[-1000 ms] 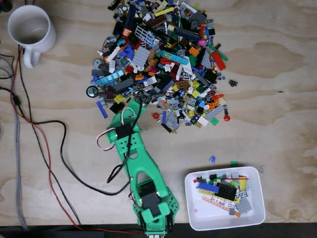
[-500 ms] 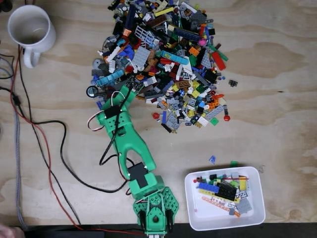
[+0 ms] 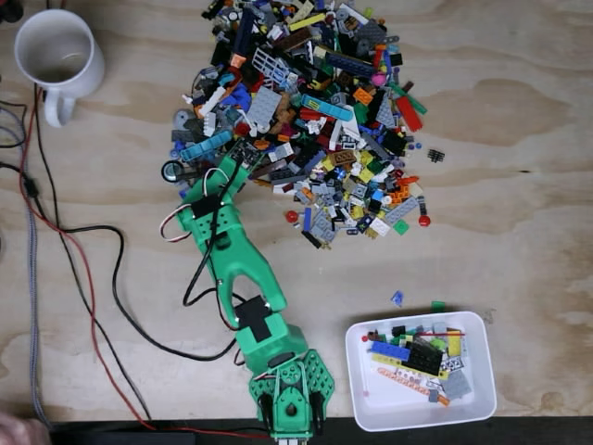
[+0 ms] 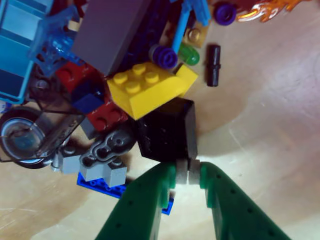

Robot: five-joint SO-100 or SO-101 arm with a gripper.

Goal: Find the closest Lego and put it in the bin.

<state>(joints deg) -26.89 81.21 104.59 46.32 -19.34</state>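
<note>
The fixed view looks straight down on a pale plywood table (image 3: 528, 185) with visible grain. A green plastic robot arm (image 3: 243, 278) rises from the bottom centre of the frame and reaches up and left to the lower left edge of a big, loose heap of mixed bricks (image 3: 310, 111) at top centre. A white, rounded rectangular bin (image 3: 361, 389) (already partly filled with bricks) sits at lower right, well apart from the heap. A white mug (image 3: 57, 54) stands in the upper left corner, and black and red cables (image 3: 88, 269) trail down the left side.

The wrist view shows the detail hidden under the arm from above. The gripper (image 4: 188, 171) enters from the bottom edge, its two green fingers (image 4: 150, 200) nearly together with only a narrow slit between the pale tips, holding nothing. The tips touch the lower edge of a glossy black block (image 4: 167, 131) at frame centre; it is roughly square, so no long axis shows. A yellow sloped brick (image 4: 150, 90) with studs lies just above it, and a grey knobbly piece (image 4: 107, 147) to its left.
</note>
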